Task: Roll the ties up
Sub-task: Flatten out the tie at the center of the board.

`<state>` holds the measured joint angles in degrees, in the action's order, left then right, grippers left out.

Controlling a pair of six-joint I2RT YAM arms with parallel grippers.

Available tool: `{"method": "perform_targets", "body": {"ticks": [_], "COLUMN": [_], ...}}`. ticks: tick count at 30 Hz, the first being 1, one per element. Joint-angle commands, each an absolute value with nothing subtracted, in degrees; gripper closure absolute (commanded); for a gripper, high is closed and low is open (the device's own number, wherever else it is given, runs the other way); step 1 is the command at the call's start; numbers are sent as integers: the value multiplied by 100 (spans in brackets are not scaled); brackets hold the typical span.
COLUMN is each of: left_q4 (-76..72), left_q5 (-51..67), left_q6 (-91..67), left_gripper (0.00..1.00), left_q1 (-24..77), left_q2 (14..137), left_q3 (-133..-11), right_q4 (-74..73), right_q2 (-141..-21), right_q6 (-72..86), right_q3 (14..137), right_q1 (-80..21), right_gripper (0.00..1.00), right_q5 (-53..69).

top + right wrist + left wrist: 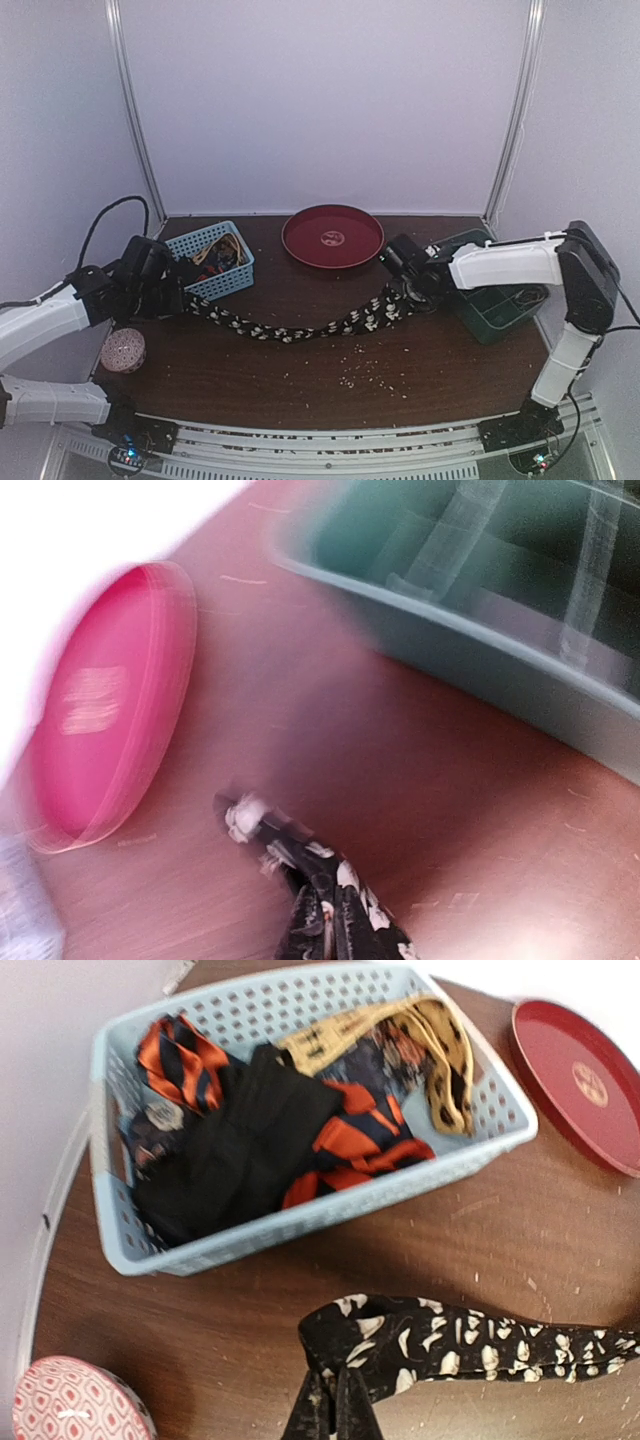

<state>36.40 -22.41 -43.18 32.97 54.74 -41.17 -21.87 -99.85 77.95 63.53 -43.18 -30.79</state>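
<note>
Speckled tie (300, 330), centre of top view: black, small white flecks.
Basket (225, 283), left of centre: pale blue, grid of holes.
In it, left wrist view:
- striped tie (355, 1145), orange and navy
- black cloth (240, 1150), plain
- mustard tie (440, 1050), dark spots

Plate (310, 230), upper centre: deep red, pale mark at its middle.
Bin (500, 305), right: dark green.
Round container (123, 350), lower left: pink, white pattern.
Table (430, 345): dark brown, with pale crumbs (347, 381).

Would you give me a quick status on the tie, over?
Left gripper shut on one end of speckled tie. Right gripper shut on other end. Tie unrolled, strung between them. Crumbs on table.
</note>
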Motion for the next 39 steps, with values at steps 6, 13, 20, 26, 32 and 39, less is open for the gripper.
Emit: {"method": "perform_targets", "body": {"ticks": [6,13,20,26,32,39], "left_q4": [3853,3491,3508,3521,3516,3595], "left_q5": [-2425,-2211,-2253,-2309,-2377,-2448], "left_q6": [-4811,-5872,-5998,-5936,-5968,-6068], "left_gripper": [100,100,100,100,100,100], "left_q1": [3025,3019,3020,3019,3017,3021], "left_q2": [4927,4261,4355,4324,4253,4273], "left_q3": [-4148,-2974,-2807,-2809,-2784,-2838], "right_q4": [3521,1384,-5,-1407,-1247,-1526], "right_q2": [-7265,-6936,-6473,-8001,-9069,-9026], "right_q6": [6061,7089,5695,5433,5166,5454], "right_q3": [2008,1793,3101,4497,4711,4237], "right_q1": [-4306,-4395,-4432,-4327,-4259,-4245], "right_gripper": [99,59,44,40,49,70], "right_q5": [-1662,-1798,-2710,-2944,-2587,-2781]}}
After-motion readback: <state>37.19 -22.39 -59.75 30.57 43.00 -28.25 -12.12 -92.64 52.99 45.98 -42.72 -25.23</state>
